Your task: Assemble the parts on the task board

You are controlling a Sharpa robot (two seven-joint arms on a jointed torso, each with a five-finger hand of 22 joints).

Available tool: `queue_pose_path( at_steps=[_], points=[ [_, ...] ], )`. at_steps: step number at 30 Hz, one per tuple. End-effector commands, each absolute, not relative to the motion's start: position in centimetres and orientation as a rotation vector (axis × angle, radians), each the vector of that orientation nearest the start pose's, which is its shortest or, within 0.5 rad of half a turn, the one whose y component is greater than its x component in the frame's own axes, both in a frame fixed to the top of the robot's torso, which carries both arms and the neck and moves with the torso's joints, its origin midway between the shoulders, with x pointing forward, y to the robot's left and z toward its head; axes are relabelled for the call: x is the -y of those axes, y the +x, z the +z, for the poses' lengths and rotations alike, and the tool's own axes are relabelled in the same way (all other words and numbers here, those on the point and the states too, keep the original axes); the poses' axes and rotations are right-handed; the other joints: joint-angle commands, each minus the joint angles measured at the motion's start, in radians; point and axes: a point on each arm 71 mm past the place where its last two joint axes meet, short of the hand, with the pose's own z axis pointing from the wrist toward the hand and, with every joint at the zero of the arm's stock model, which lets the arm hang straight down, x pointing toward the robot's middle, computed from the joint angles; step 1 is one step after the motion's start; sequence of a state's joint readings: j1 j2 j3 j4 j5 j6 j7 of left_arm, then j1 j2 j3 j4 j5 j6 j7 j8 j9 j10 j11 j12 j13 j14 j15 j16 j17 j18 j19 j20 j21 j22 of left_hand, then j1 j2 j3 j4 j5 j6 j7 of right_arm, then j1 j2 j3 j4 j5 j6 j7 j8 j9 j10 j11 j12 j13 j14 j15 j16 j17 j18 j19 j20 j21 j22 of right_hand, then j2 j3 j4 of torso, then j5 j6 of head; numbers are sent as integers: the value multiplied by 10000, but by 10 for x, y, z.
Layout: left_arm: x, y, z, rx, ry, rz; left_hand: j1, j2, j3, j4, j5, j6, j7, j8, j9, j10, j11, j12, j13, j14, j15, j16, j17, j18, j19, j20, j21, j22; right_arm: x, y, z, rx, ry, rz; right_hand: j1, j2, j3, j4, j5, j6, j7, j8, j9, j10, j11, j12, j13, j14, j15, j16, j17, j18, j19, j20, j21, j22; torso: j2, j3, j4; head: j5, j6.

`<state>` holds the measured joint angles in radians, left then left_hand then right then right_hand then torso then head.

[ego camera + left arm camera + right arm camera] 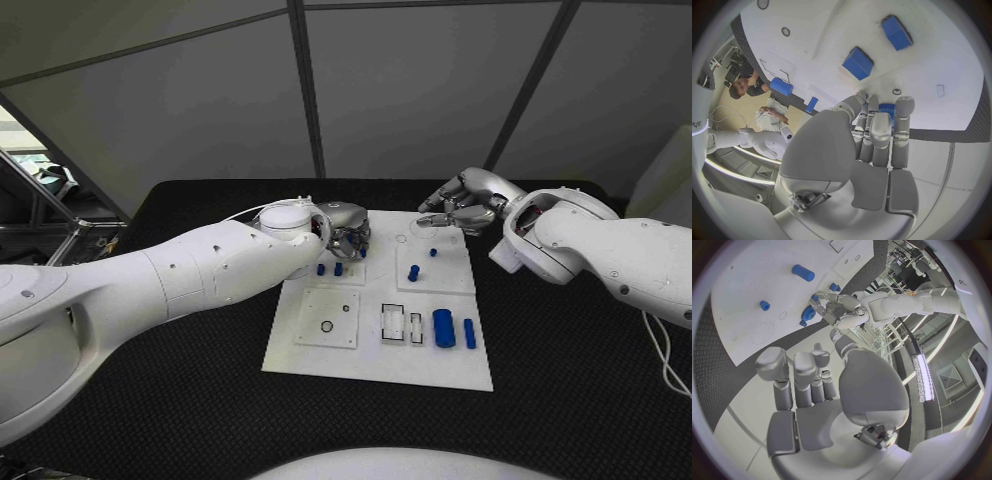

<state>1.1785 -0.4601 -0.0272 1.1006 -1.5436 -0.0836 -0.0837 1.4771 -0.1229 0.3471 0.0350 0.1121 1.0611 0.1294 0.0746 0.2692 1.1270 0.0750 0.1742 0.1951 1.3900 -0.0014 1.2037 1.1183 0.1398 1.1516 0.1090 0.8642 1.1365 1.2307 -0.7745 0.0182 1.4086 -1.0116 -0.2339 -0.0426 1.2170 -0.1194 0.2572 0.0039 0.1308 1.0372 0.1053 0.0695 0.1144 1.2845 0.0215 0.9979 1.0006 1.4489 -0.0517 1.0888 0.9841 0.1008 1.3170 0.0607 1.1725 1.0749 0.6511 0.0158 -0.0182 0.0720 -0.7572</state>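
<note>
**A:** How many blue pieces can you count on the flat white rectangular task board (378,362)?

**B:** In the head view, six show plainly: a thick blue cylinder (444,328) lying near the board's right edge, a thin blue rod (470,333) just beside it, a small blue peg (414,272) and a smaller blue stub (433,252) further up, and two more small blue pegs (339,268) by the left hand. A dark blue bit beside those last pegs may be a seventh; I cannot tell.

**A:** And the board itself?

**B:** Smooth and matt, with raised square plates. One plate has a small round hole (327,326); two narrow rectangular slots (392,324) sit next to it. It lies in the middle of the black counter (577,380), whose surface looks finely textured like mesh.

**A:** The hands?

**B:** Two, both silver metal on glossy white arms. The left hand (343,230) is over the board's far left corner, fingers curled in. The left wrist view shows a ribbed blue round piece (887,108) right at its fingertips (903,106), but most of it is hidden behind them, so whether it is gripped I cannot tell.

**A:** The right one?

**B:** The right hand (459,208) hangs at the board's far right edge. In the right wrist view its fingers (795,367) are extended and apart, with nothing in them: released.
</note>
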Motion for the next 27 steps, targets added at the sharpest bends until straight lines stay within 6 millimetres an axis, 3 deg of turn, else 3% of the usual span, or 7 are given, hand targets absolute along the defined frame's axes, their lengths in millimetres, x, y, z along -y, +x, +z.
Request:
queue_pose_path(
  at_steps=[1,6,27],
  points=[
    [-115,540,-231,-18487,3342,-5890,38,197,148,-15,109,258,-34,88,-5,181,-53,23,-2,117,-11,98,46,116,137,-7,152,118,199,519,-161,-17392,2307,9015,-82,26,29,-8,35,-46,-7,-41,14,-72,-7,0,4,51,4,-31,9,78,91,-5,-21,9,-5,3,5,3,10],
    [-117,539,-228,-18046,3009,-6302,-17,273,286,-63,177,532,-54,142,-19,435,-98,38,-77,250,-60,275,153,50,351,-56,511,372,199,519,-161,-17386,2308,9012,-82,26,29,-8,35,-46,-7,-41,14,-72,-7,0,4,51,4,-31,9,78,91,-5,-21,9,1,-2,10,-2,40],
    [-145,536,-201,-17318,1843,-6785,-92,218,330,-108,176,587,-41,103,-60,504,-103,-17,-148,315,-75,352,178,20,459,-82,678,496,204,520,-161,-17372,2366,8917,-82,26,29,-8,35,-46,-7,-41,14,-72,-7,0,4,51,4,-31,9,78,91,-5,-21,9,-2,3,19,46,109]
  ],
)
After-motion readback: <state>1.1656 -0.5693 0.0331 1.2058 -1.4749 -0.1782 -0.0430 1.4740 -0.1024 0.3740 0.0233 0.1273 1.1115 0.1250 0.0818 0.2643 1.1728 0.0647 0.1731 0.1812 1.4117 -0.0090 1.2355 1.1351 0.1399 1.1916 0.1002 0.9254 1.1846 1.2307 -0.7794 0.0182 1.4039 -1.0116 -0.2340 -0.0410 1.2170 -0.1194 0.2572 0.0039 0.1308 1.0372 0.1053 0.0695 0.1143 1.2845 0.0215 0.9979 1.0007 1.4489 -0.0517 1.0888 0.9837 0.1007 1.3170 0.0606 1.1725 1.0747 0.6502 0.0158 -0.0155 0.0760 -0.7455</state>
